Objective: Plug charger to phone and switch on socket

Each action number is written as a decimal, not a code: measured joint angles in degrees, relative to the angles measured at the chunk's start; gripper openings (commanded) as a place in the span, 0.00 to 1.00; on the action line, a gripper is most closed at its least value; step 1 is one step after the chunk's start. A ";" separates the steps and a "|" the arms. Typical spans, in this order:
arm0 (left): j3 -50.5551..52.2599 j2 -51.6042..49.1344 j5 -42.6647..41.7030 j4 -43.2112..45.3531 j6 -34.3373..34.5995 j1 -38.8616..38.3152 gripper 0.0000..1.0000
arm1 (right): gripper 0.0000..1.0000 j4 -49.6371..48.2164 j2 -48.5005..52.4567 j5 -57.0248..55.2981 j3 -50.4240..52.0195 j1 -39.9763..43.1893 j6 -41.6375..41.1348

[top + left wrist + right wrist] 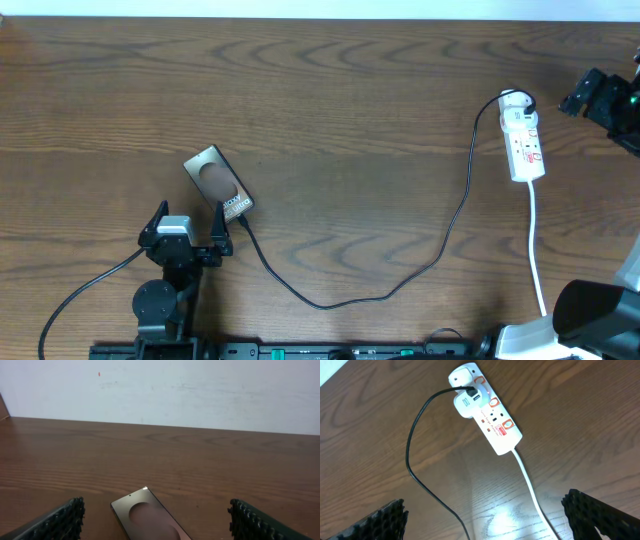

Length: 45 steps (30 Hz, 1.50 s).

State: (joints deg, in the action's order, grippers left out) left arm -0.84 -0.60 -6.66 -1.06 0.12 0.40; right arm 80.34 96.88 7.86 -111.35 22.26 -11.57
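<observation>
The phone (218, 180) lies diagonally on the wooden table at the left, pale oval mark up. It also shows in the left wrist view (150, 520). The charger cable (400, 285) runs from a white adapter on the socket (524, 135) in a loop to the phone's near end (240, 222); I cannot tell if the tip is seated. My left gripper (190, 235) is open just in front of the phone, fingers either side (160, 530). My right gripper (592, 95) is open and empty, right of the socket (490, 415); its fingers frame the table (487, 520).
The socket's white cord (537, 250) runs toward the table's front right; it also shows in the right wrist view (530, 485). The black cable (410, 455) curves across the table's middle. A pale wall rises behind the far table edge (160, 425).
</observation>
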 measured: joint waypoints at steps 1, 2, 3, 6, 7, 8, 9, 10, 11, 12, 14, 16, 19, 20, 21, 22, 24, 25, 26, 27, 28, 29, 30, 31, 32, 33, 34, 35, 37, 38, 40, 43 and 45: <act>0.00 0.00 0.02 0.00 0.00 0.00 0.90 | 0.99 0.00 0.00 0.00 0.00 0.00 0.00; 0.00 0.00 0.02 0.00 0.00 0.00 0.90 | 0.99 0.00 0.00 0.00 0.00 0.00 0.00; 0.00 0.00 0.02 0.00 0.00 0.00 0.90 | 0.99 0.00 0.00 0.00 0.00 0.00 0.00; 0.00 0.00 0.13 0.00 0.00 0.00 0.90 | 0.99 0.00 0.00 0.00 0.00 0.00 0.00; 0.00 0.00 0.17 0.00 0.00 0.00 0.90 | 0.99 -0.02 0.00 0.00 0.00 0.00 0.00; 0.00 0.00 0.17 -0.02 0.00 0.00 0.90 | 0.99 0.00 0.00 0.00 0.00 0.00 0.00; 0.00 0.00 0.17 -0.02 0.00 0.00 0.90 | 0.99 0.00 0.00 0.00 0.00 0.00 0.00; 0.00 0.00 0.20 -0.02 0.00 0.00 0.90 | 0.99 0.00 0.00 0.00 0.00 0.00 0.00; 0.00 0.00 0.20 -0.02 0.00 0.00 0.90 | 0.99 0.00 0.00 0.00 0.00 0.00 0.00; 0.00 0.00 0.20 -0.02 0.00 0.00 0.90 | 0.99 0.00 0.00 0.00 0.00 0.00 0.00; 0.00 0.00 0.20 -0.02 0.00 0.00 0.90 | 0.99 0.00 0.00 0.00 0.00 0.00 0.00; 0.00 0.00 0.20 -0.02 0.00 0.00 0.90 | 0.99 0.00 0.00 0.00 0.00 0.00 0.00; 0.00 0.00 0.20 -0.02 0.00 0.00 0.90 | 0.99 0.00 0.00 0.00 0.00 0.00 0.00; 0.00 0.00 0.20 -0.02 0.00 0.00 0.90 | 0.99 0.00 0.00 0.00 0.00 0.00 0.00; 0.00 0.00 0.20 -0.02 0.00 0.00 0.90 | 0.99 0.00 0.00 0.00 0.00 0.00 0.00; 0.00 0.00 0.20 -0.02 0.00 0.00 0.90 | 0.99 0.00 0.00 0.00 0.00 0.00 0.00; 0.00 0.00 0.20 -0.02 0.00 0.00 0.90 | 0.99 0.07 0.00 -0.07 0.00 0.00 0.02; 0.00 0.00 0.20 -0.02 0.00 0.00 0.90 | 0.99 0.11 0.00 -0.11 0.00 0.00 0.02; 0.00 0.00 0.20 -0.02 0.00 0.00 0.90 | 0.99 -0.17 0.00 -0.22 0.00 0.00 0.00; 0.00 0.00 0.20 -0.02 0.00 0.00 0.90 | 0.99 -0.81 0.00 -0.22 0.00 0.00 -0.07; 0.00 0.00 0.20 -0.02 0.00 0.00 0.90 | 0.99 -1.53 0.00 -0.22 0.11 -0.07 -0.20; 0.00 0.00 0.20 -0.02 0.00 0.00 0.90 | 0.99 -2.34 -0.02 -0.24 0.28 -0.17 -0.33; 0.00 0.00 0.20 -0.02 0.00 0.00 0.90 | 0.99 -3.72 -0.20 -0.24 0.85 -0.37 -0.52; 0.00 0.00 0.20 -0.02 0.00 0.00 0.90 | 0.99 -5.18 -0.44 -0.24 1.68 -0.76 -0.83; 0.00 0.00 0.22 -0.04 0.00 0.00 0.90 | 0.99 -8.26 -1.14 -0.26 3.52 -1.27 -0.96; 0.00 0.00 0.24 -0.02 -0.02 0.00 0.90 | 0.99 -13.00 -2.43 -0.26 6.45 -2.40 -1.22; -0.02 0.00 0.24 -0.04 -0.02 0.00 0.90 | 0.99 -15.65 -3.43 -0.39 8.74 -3.26 -1.25; -0.02 0.00 0.26 -0.04 -0.02 0.00 0.90 | 0.99 -19.80 -4.94 -0.37 11.93 -4.70 -1.42; -0.04 0.00 0.46 -0.07 -0.02 -0.07 0.90 | 0.99 -28.06 -8.41 -0.44 18.80 -7.69 -1.51; -0.07 0.00 0.48 -0.11 -0.04 -0.11 0.90 | 0.99 -32.63 -10.56 -0.48 22.73 -9.29 -1.57; -0.09 0.00 0.61 -0.17 -0.02 -0.11 0.90 | 0.99 -40.50 -14.88 -0.59 30.49 -12.11 -1.64; -0.11 0.00 0.61 -0.22 -0.04 -0.11 0.90 | 0.99 -53.07 -21.62 -1.57 42.32 -15.28 -1.68; -0.11 0.00 0.63 -0.20 -0.07 -0.11 0.90 | 0.99 -60.57 -25.70 -2.21 49.92 -16.98 -1.73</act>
State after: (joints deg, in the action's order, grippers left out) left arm -0.95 -0.60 -6.02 -1.26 0.05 0.30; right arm 19.77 71.18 5.65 -61.43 5.28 -13.30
